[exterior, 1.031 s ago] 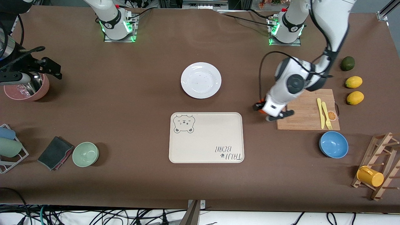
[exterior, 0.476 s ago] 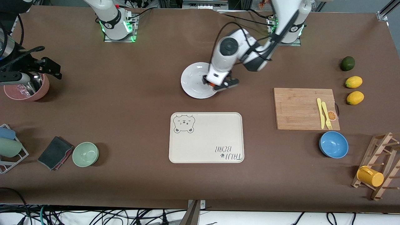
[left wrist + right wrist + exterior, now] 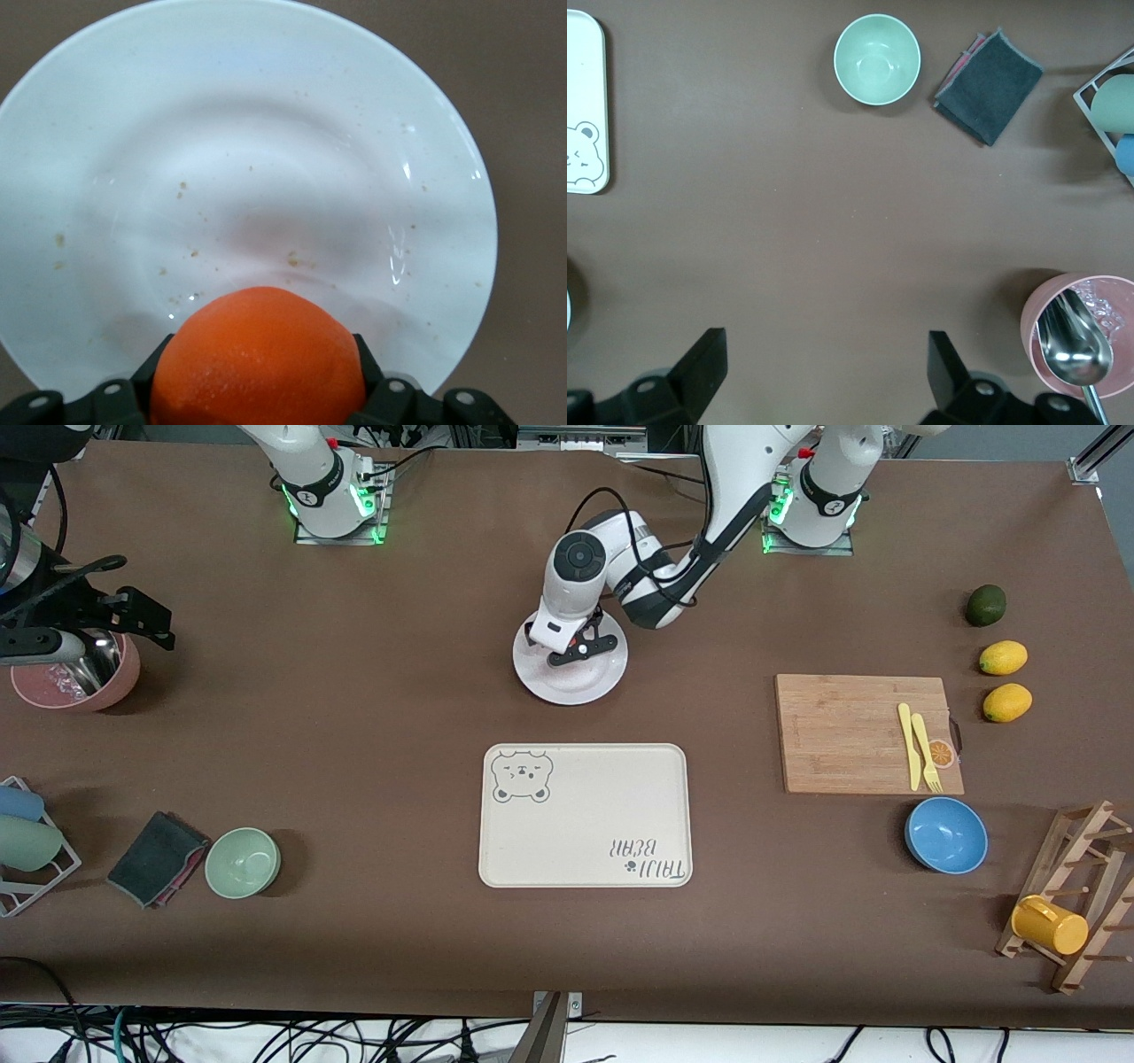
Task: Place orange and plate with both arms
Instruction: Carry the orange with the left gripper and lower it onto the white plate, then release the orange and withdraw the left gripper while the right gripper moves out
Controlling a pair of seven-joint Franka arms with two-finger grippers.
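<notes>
The left gripper (image 3: 576, 646) hangs over the white plate (image 3: 585, 682), which lies on the table farther from the front camera than the bear-print tray (image 3: 585, 815), its fingers (image 3: 376, 394) closed on the orange (image 3: 259, 359), while the right gripper (image 3: 824, 372) waits with fingers wide apart and empty over bare table near the pink bowl (image 3: 1063, 305).

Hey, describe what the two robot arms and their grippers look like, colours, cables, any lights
Both arms are glossy white with dark grey joint bands and round dark joint caps. Their bases glow green and carry small red buttons. A black cable loops along the left arm down to the left gripper, which has black fingers. The right gripper also has black angular fingers with screw-fastened mounts.
</notes>
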